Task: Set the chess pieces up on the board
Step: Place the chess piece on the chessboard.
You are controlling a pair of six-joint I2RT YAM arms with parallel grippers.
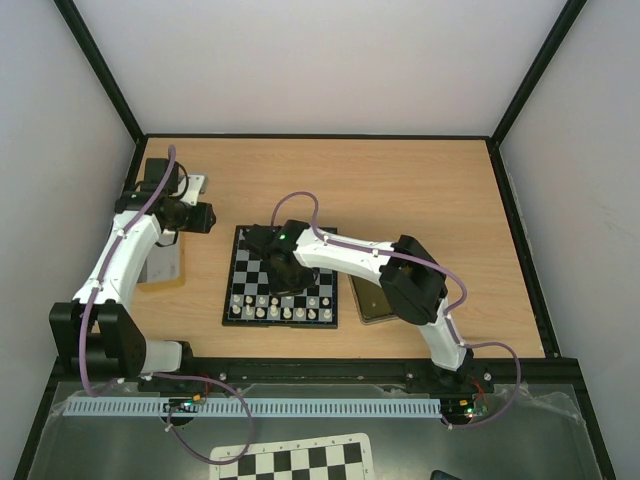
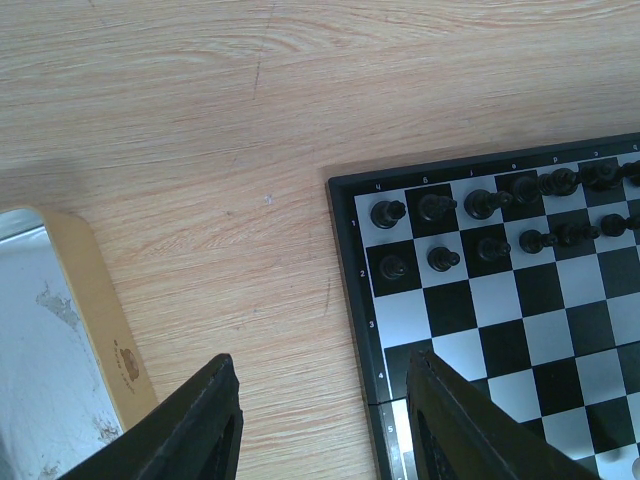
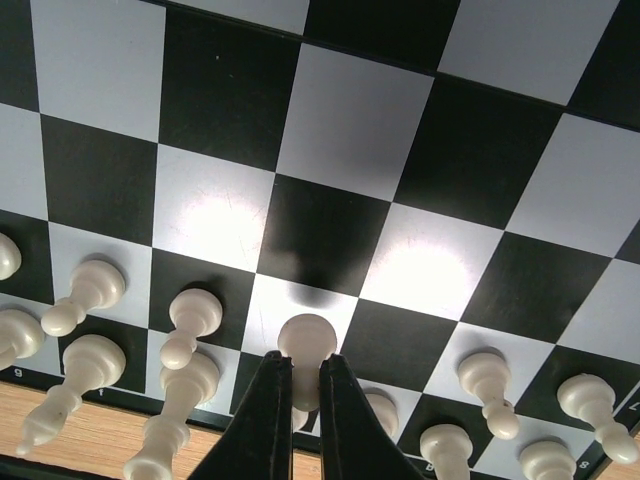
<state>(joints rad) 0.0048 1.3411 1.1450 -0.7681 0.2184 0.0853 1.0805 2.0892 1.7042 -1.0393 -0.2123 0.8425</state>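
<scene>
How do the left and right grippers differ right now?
The left gripper is open and empty; the right gripper is shut on a white piece. The left gripper hangs over bare table beside the board; the right gripper is over the board's white rows. Both point downward.

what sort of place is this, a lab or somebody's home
Most likely a robotics lab test cell: a wooden table boxed in by plain white walls on black framing, a left arm and right arm bolted at its near edge, and a small chessboard.
</scene>
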